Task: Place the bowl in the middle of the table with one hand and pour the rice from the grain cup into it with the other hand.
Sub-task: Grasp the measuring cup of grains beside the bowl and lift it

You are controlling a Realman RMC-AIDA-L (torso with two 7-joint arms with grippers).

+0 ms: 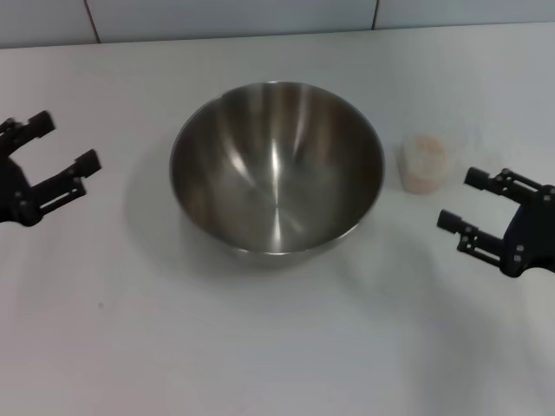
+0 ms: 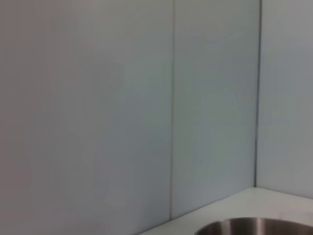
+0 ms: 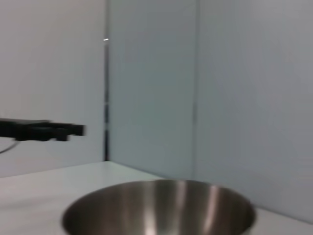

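The steel bowl (image 1: 276,165) stands upright near the middle of the white table (image 1: 260,347), with nothing inside it. Its rim also shows in the left wrist view (image 2: 254,227) and in the right wrist view (image 3: 159,208). Just right of the bowl stands the small clear grain cup (image 1: 422,162), holding pale rice (image 1: 425,154). My left gripper (image 1: 65,143) hangs open at the far left, apart from the bowl. My right gripper (image 1: 464,201) is open at the right, a short way in front of the cup and not touching it.
A pale panelled wall (image 1: 260,16) runs along the table's back edge. In the right wrist view the left gripper (image 3: 41,130) shows as a dark bar beyond the bowl.
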